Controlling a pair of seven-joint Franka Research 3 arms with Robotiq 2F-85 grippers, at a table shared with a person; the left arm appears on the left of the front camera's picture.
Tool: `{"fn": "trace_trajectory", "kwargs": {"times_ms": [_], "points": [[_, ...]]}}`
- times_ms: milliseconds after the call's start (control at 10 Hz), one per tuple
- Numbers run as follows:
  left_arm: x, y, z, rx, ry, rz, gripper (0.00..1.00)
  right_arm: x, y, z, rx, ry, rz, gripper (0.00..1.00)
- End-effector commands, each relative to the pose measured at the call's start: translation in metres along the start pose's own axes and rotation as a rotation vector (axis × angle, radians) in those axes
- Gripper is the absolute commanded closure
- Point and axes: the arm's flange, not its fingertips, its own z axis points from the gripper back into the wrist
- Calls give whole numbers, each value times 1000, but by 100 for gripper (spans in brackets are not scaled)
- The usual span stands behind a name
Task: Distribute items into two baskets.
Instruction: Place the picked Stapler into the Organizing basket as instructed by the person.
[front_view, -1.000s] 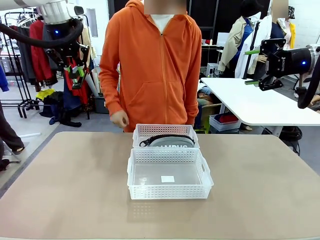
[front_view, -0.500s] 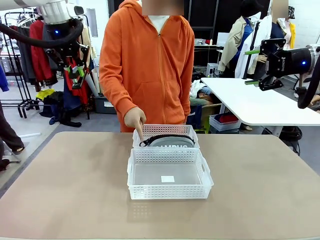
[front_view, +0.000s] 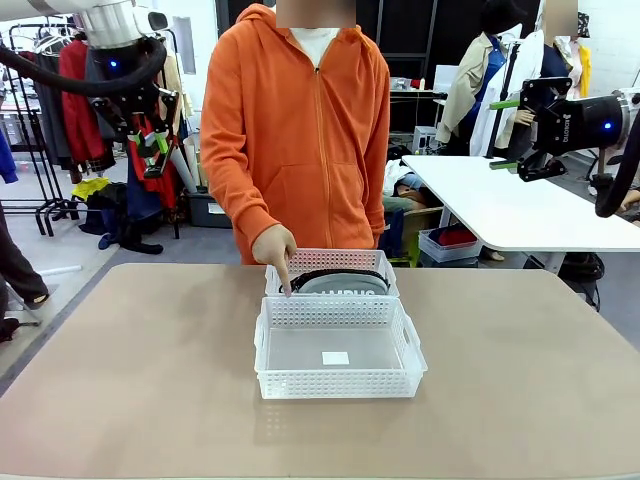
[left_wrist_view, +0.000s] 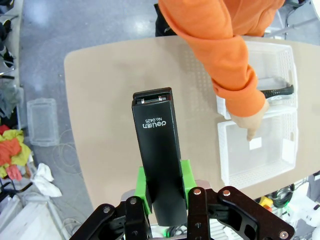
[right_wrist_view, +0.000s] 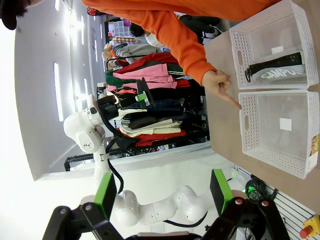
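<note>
My left gripper hangs high at the left, shut on the small black stapler, which stands upright between the green pads. At the table's middle two white lattice baskets sit one behind the other. The far basket holds the grey pouch. The near basket holds nothing but a white label. A person's hand points a finger down at the near basket's far left corner. My right gripper is open, high at the right, with nothing between its fingers.
The person in an orange hoodie stands at the table's far edge, right behind the baskets. A white table stands at the back right and clothes racks at the back left. Bare tabletop lies on both sides of the baskets.
The person's hand has come forward from waist height and now points down at the near basket's far left corner. Both arms have stayed still.
</note>
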Motion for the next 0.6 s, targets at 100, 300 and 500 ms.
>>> {"fn": "trace_trajectory", "kwargs": {"times_ms": [100, 300, 500], "points": [[-2, 1, 2, 5, -4, 3, 100, -2, 3, 0, 7, -11, -9, 0], [-6, -7, 4, -15, 28, -58, 100, -2, 3, 0, 7, -11, -9, 0], [-18, -22, 14, -27, 17, -270, 100, -2, 3, 0, 7, -11, -9, 0]]}}
